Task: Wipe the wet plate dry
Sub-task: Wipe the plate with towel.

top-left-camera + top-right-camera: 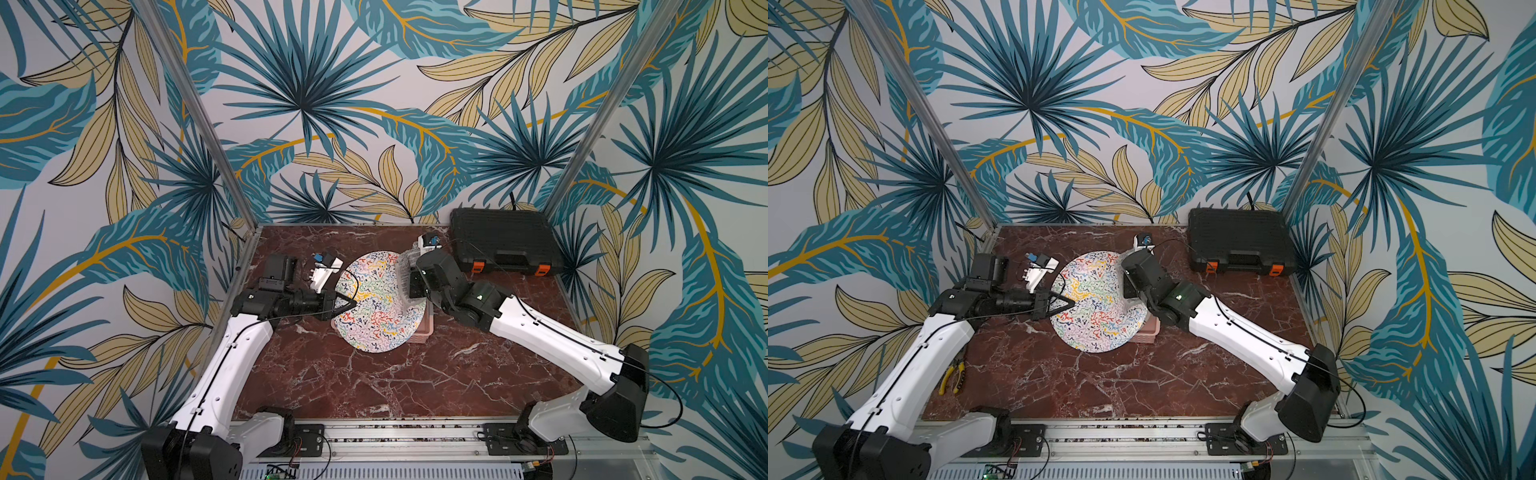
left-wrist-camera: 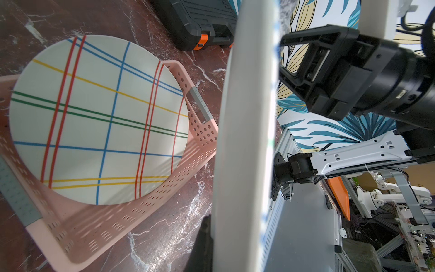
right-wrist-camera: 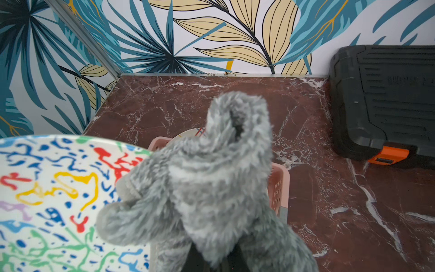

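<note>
- Grey fleece meets patterned china: your right end effector [image 3: 213, 259] is clamped on a fluffy cloth [image 3: 211, 183], which sits at the far edge of the plate [image 1: 382, 299], apparently brushing the rim.
- Your left end effector [image 1: 349, 304] is pinched together on the plate's rim on its own side. It holds the plate tilted in the air above the red marble desk [image 1: 374, 382] and partly over a pink basket [image 1: 426, 328].
- To wipe well from this pose, lay the cloth flat on the printed face. Sweep from the far rim across the centre toward the gripped side in overlapping passes.
- Keep the pressure light. A single pinch on the rim looks likely to let a wet plate pivot or slip.
- Leave the patch under your left fingers for last, and the plain underside probably needs a pass too.
- Whether any water is left on the plate cannot be told from these views.
- The basket holds a second, striped plate [image 2: 98, 117] lying face up, and nothing else shows inside it.
- A black tool case [image 1: 498, 237] with orange latches sits closed at the back of the desk, near the right arm. Its contents are hidden.
</note>
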You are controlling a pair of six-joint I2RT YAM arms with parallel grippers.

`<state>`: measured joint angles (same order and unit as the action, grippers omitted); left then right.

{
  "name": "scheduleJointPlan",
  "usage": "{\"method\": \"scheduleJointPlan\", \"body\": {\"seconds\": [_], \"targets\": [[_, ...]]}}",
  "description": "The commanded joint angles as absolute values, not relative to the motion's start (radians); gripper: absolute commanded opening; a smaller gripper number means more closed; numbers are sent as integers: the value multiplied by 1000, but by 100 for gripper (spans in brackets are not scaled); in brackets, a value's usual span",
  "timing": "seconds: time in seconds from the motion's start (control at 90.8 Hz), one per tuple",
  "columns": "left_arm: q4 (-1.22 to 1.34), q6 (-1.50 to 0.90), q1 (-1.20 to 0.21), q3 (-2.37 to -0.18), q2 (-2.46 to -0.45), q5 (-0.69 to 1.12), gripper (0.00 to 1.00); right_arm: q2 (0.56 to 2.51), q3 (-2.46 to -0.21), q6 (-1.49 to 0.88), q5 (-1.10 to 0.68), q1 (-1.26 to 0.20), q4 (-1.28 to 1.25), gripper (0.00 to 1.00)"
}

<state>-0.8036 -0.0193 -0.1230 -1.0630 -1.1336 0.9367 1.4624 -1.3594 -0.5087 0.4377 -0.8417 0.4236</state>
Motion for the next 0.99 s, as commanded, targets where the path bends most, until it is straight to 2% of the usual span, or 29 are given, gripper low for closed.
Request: {"method": "scheduleJointPlan", "body": {"seconds": [0.0, 0.253, 0.463, 0.606, 0.826, 0.98], "targets": [[-749, -2, -122, -1108, -1114, 1042, 0, 1515, -1406, -481, 356, -867, 419, 0], [-751, -2, -119, -1103, -1115, 1037, 0, 1716, -1668, -414, 337, -1040, 468, 0], [-750, -2, -119, -1104, -1114, 1038, 0, 1782, -1752, -411, 297, -1082, 476, 0], [-750, -3, -117, -1104, -1112, 1038, 0, 1731, -1657, -437, 355, -1059, 475, 0], [-747, -9, -114, -1104, -1109, 1047, 0, 1531, -1343, -533, 346, -913, 391, 0], [-747, -13, -113, -1106, -1111, 1053, 0, 1444, -1218, -529, 363, -828, 404, 0]]}}
